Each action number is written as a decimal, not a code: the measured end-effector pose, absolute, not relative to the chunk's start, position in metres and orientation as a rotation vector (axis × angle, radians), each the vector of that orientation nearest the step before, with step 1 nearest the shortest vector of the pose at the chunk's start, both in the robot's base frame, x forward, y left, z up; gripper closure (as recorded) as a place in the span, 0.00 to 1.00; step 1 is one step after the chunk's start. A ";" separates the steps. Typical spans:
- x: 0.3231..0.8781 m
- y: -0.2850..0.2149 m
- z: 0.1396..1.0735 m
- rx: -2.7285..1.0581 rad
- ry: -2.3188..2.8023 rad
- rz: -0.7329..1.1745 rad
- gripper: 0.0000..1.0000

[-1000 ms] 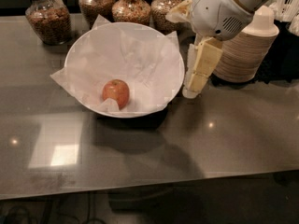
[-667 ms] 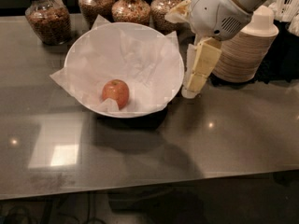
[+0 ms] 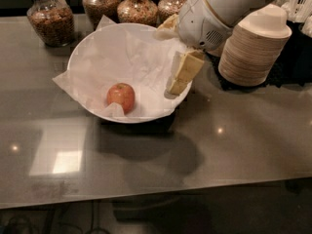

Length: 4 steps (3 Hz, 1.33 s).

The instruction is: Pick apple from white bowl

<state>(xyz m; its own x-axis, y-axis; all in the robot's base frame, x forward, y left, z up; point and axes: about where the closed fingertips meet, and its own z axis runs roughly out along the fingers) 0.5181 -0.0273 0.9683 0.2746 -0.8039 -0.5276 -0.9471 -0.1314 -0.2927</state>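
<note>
Your claw point(image 3: 181, 77) has moved left, over the bowl point(image 3: 92, 38) edge, to get near the apple point(image 3: 121, 96). The apple sits low in the bowl, left of the claw, not touching. You cannot tell how wide the claw is.

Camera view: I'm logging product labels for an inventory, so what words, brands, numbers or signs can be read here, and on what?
No readable text: there are none in this view.
Jars at the back: no label shows.
Stack of paper plates: plain, no print.
White bowl and apple: no sticker or marking visible.
Hand, over the bowl's right rim, right of the apple: no lettering visible.
</note>
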 end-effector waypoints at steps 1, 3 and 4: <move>0.533 -0.005 0.949 -2.005 1.527 0.403 0.21; 0.545 0.023 0.925 -2.059 1.460 0.536 0.20; 0.547 0.039 0.915 -2.105 1.403 0.606 0.21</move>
<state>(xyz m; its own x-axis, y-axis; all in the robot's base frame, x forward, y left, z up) 0.5466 0.0393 0.9155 0.3590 -0.6909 -0.6275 -0.9305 -0.3172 -0.1831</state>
